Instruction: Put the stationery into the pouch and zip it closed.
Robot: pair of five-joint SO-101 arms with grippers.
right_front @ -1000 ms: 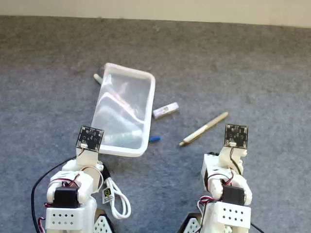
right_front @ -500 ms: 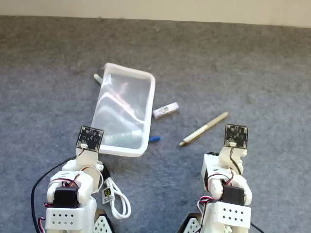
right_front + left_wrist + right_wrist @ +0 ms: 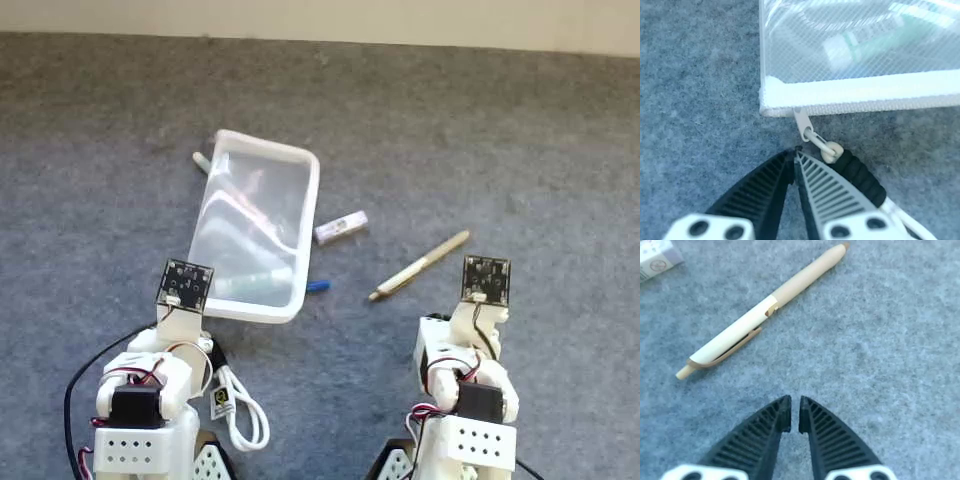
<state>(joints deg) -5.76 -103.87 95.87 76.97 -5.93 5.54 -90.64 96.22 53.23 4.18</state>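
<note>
I have both arms tucked back at the near edge of the bench. The left arm points down, jaws pressed together just above the surface. The right arm matches, jaws closed to a thin slit.

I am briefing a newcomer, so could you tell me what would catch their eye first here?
The clear mesh pouch lies ahead of the left gripper, a greenish pen inside. Right of it lie a small white box and a beige pen, near the right gripper.
</note>
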